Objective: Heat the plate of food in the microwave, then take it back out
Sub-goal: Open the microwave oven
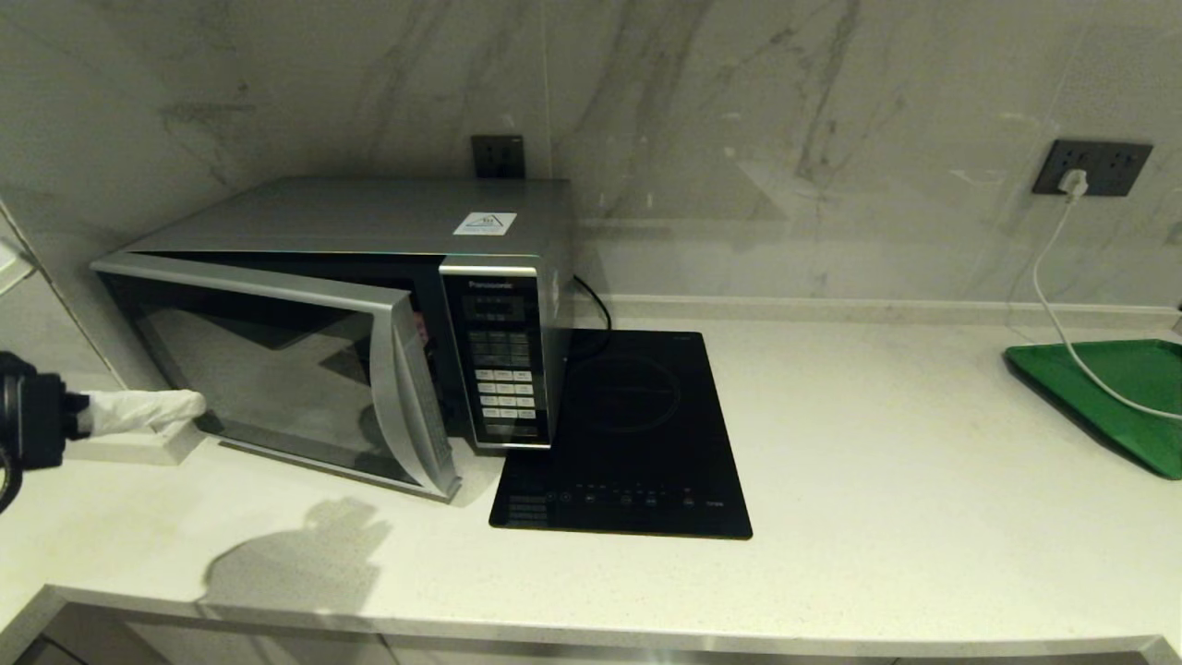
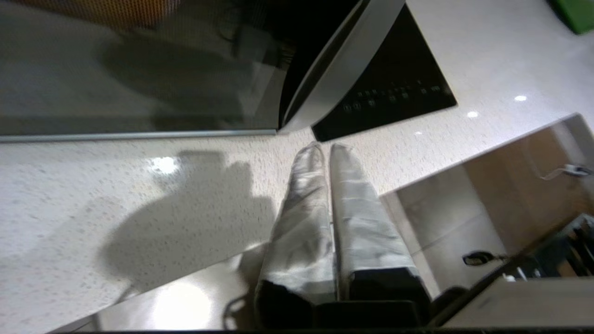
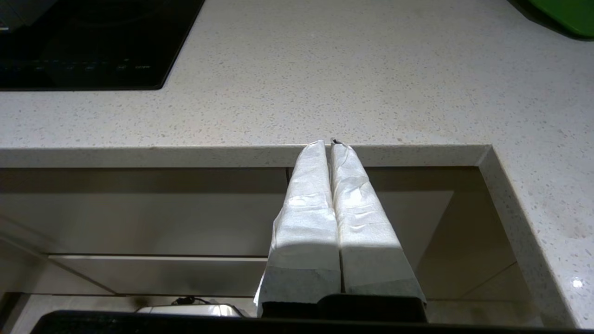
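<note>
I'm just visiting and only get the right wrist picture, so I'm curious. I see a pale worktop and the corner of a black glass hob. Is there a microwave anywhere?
Observer: Yes. A large silver microwave stands just left of the flat black glass hob, with its dark glass door swung partly open.
Operator: Is the other arm doing anything?
Observer: The left gripper is by the door's left end, jaws shut and holding nothing.
Operator: And the green thing at my corner?
Observer: That's a flat green rectangular tray. A white cable runs from a wall socket and lies across it.
</note>
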